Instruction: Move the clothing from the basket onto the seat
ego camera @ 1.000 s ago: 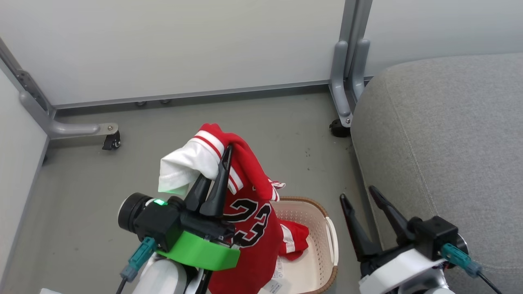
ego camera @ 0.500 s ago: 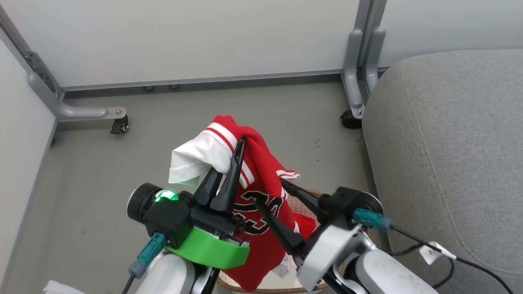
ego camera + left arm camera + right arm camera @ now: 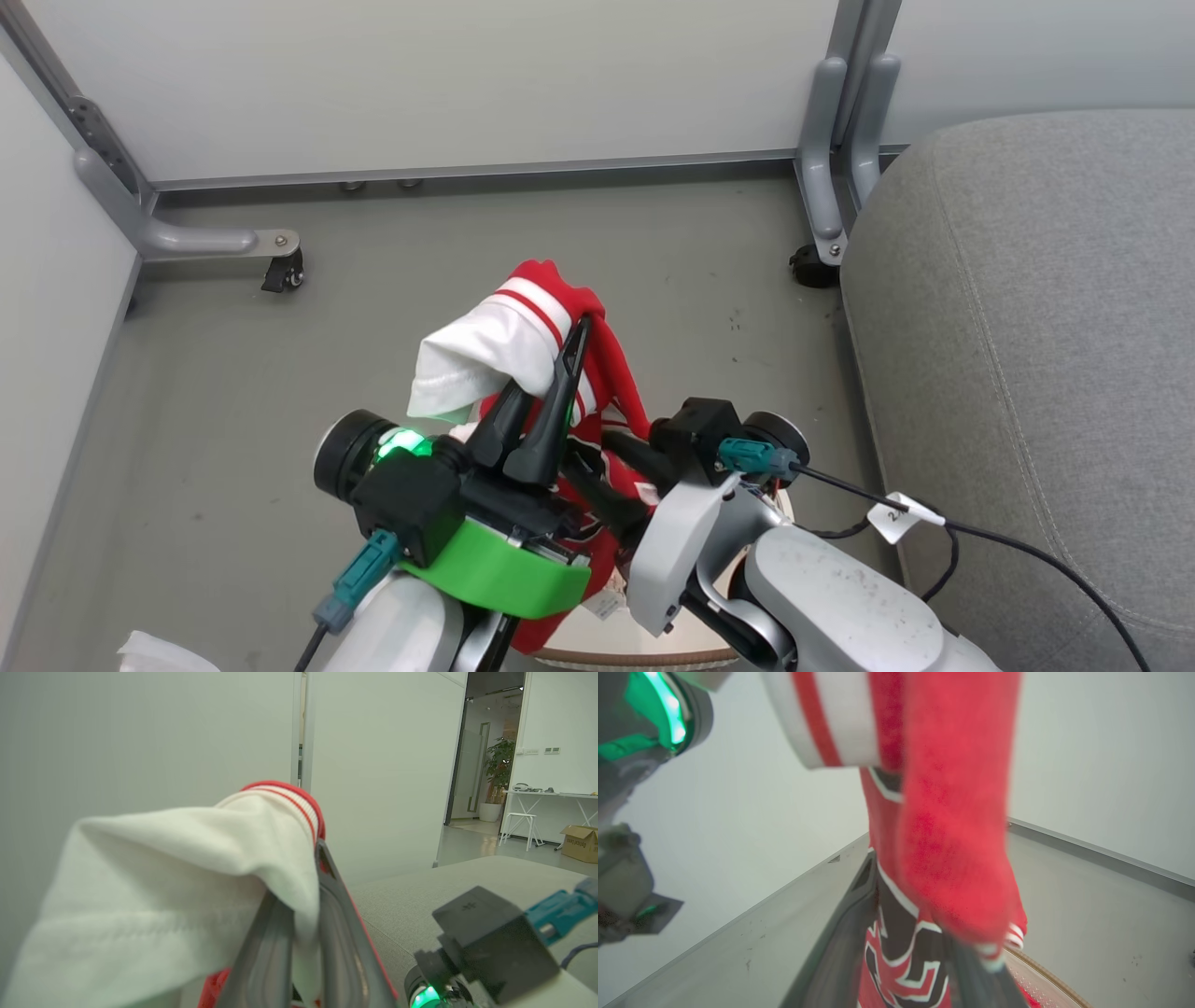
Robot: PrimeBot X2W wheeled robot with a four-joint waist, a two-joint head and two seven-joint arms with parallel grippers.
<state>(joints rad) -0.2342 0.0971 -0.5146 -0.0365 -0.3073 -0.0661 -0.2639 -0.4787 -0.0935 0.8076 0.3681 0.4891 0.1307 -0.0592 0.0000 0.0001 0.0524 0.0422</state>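
My left hand [image 3: 549,383] is clamped on the clothing [image 3: 499,350], held up above the basket [image 3: 644,656]. My right hand [image 3: 602,471] straddles the hanging part just over the basket; can't tell if it's gripping. Risks: the limp knit could slip from a thin pinch, or the low hem could snag the woven-look rim and drag the light perforated plastic. The jersey is soft red fabric with white ribbed trim. The seat [image 3: 1027,327] is right of the basket: grey weave, rounded, stitched seams.
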